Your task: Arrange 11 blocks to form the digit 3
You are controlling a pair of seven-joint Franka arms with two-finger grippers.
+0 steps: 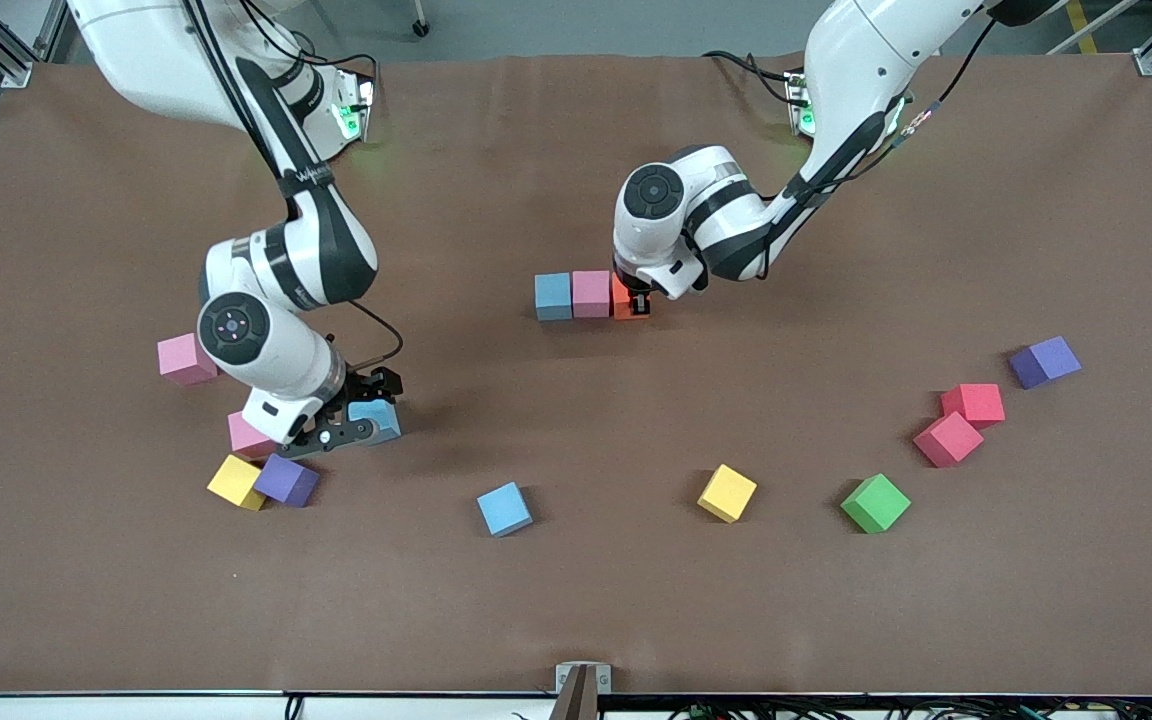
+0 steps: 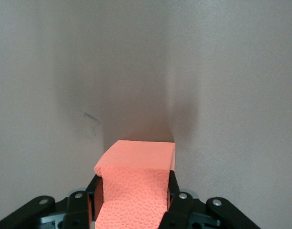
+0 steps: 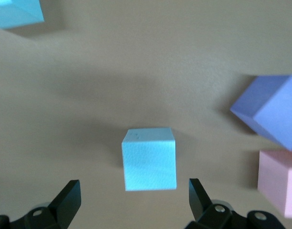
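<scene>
A short row of blocks stands mid-table: a light blue block, a pink block and an orange block at the end toward the left arm. My left gripper is shut on that orange block, which fills the gap between its fingers. My right gripper hangs open low over another light blue block. In the right wrist view this cube lies just ahead of the spread right gripper and does not touch either finger.
Loose cubes near the right gripper: two pink, yellow, purple. Nearer the front camera lie a light blue, a yellow and a green. Two red and a purple sit toward the left arm's end.
</scene>
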